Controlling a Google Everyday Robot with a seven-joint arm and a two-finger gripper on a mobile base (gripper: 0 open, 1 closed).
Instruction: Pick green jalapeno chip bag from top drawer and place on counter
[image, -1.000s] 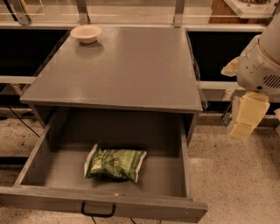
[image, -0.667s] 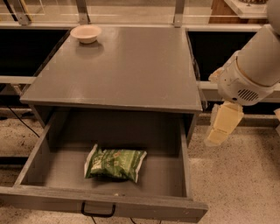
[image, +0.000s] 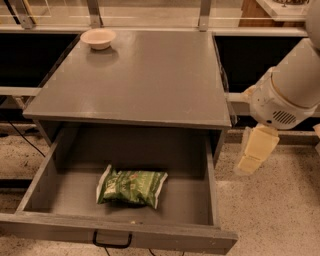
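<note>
The green jalapeno chip bag (image: 131, 187) lies flat on the floor of the open top drawer (image: 40, 185), a little left of its middle. The drawer is pulled out toward me, with its black pull handle (image: 112, 242) on the front panel. The grey counter (image: 145, 75) sits above it. My gripper (image: 255, 152) hangs from the white arm (image: 290, 95) to the right of the drawer, outside its right wall and above the speckled floor, apart from the bag.
A small cream bowl (image: 98, 38) stands at the counter's back left corner. Metal rails and posts (image: 202, 15) run behind the counter. Black cables (image: 22, 137) hang at the left of the cabinet. Speckled floor (image: 270, 215) lies to the right.
My arm and gripper have moved left and down, closer to the drawer's right side. The bag and the drawer have not moved.
</note>
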